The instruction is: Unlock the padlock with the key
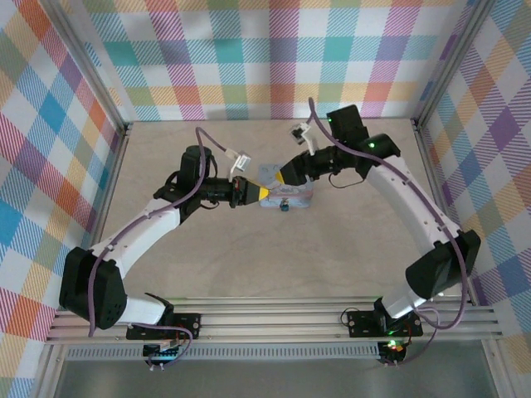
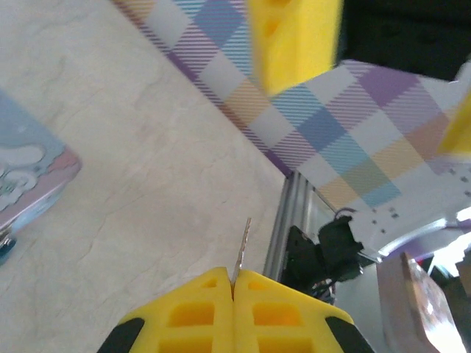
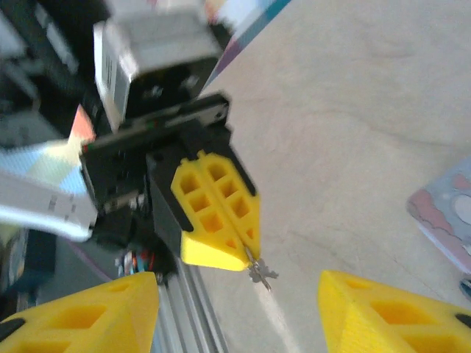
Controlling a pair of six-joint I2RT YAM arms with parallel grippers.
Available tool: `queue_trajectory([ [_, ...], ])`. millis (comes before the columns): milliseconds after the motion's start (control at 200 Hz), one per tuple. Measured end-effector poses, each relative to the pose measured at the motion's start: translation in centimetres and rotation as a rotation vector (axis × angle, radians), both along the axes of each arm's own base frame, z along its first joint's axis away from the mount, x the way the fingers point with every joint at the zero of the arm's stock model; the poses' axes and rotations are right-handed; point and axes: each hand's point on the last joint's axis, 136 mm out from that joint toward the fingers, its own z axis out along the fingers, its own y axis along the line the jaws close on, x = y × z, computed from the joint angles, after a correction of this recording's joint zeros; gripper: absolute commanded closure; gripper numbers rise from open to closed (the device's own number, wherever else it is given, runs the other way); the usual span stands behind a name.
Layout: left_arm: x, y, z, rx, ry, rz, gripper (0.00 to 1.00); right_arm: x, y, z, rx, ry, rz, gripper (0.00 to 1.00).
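My left gripper (image 1: 264, 192) is shut on the key (image 2: 243, 243), a thin metal sliver sticking out past its yellow fingertips (image 2: 213, 294). In the right wrist view the key (image 3: 261, 273) hangs from those shut tips, just beyond and between my right gripper's fingers. My right gripper (image 3: 237, 283) is open, facing the left one tip to tip above the table, with nothing between its fingers (image 3: 383, 309). The padlock (image 1: 284, 207) is a tiny dark blue block at the near edge of the pale-blue tin (image 1: 290, 196), just below both grippers.
The pale-blue tin (image 2: 29, 184) lies flat mid-table, right beside the two gripper tips. Aluminium frame rails (image 1: 274, 319) run along the near edge and plaid walls (image 1: 274, 58) close in the other sides. Bare beige marble-patterned table (image 1: 249, 265) stretches in front of the tin.
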Motion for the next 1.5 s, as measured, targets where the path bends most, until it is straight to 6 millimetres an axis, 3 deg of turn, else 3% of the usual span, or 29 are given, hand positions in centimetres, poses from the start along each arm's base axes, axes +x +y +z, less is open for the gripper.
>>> queue_trajectory([
  [125, 0.6, 0.9, -2.3, 0.043, 0.060, 0.099, 1.00, 1.7, -1.1, -1.2, -0.020, 0.033, -0.179, 0.44],
  [240, 1.0, 1.7, -3.7, 0.068, 0.092, 0.185, 1.00, 3.0, -1.9, -4.0, -0.073, 0.127, -0.316, 0.49],
  [360, 1.0, 2.6, -4.9, 0.071, 0.118, 0.259, 1.00, 4.1, -1.6, -8.7, -0.172, 0.235, -0.412, 0.51],
  [515, 0.6, 3.2, -5.6, 0.050, 0.133, 0.296, 1.00, 3.2, -1.0, -15.9, -0.319, 0.343, -0.476, 0.49],
  [645, 0.0, 3.4, -4.8, 0.012, 0.095, 0.299, 1.00, 2.8, -1.2, -19.6, -0.395, 0.386, -0.533, 0.47],
  [860, -0.9, 3.9, -2.2, -0.019, -0.019, 0.297, 1.00, 3.6, -1.8, -21.7, -0.408, 0.394, -0.626, 0.46],
  [1240, -1.1, 4.5, -4.4, 0.064, 0.028, 0.311, 1.00, 4.1, -1.9, -27.2, -0.586, 0.348, -0.699, 0.48],
  [1500, -1.6, 4.7, -5.3, 0.108, 0.050, 0.299, 1.00, 6.1, -1.8, -27.6, -0.625, 0.243, -0.767, 0.50],
])
